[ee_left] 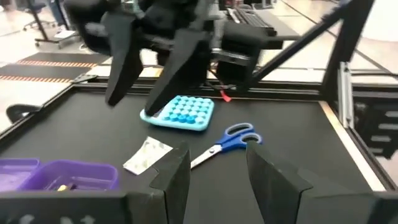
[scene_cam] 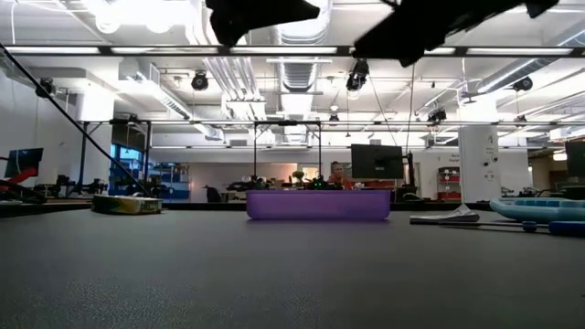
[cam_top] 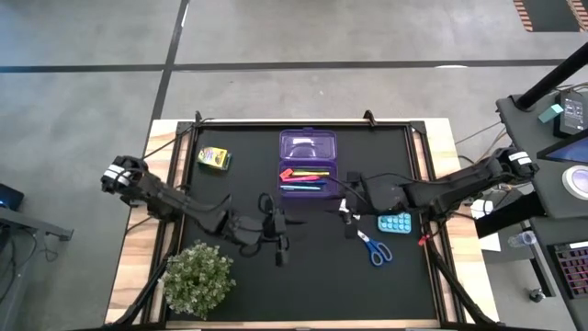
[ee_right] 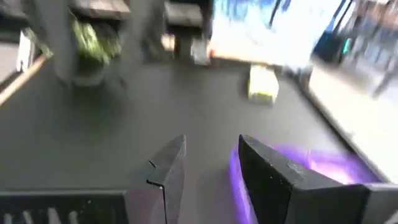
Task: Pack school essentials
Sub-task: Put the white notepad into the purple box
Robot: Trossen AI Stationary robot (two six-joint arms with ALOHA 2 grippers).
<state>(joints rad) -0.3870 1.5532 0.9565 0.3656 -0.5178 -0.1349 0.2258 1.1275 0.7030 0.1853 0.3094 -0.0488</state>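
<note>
purple case: half packed, pens inside
left claw: fingers apart, empty
right claw: apart, empty, beside white square
risk: flat square slips, or arms clash mid-table

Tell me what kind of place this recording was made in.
Most likely an open robotics lab or workshop. The low view shows exposed ceiling ducts with strip lights and rows of workstation monitors behind the black table; the floor around it is bare concrete.
</note>
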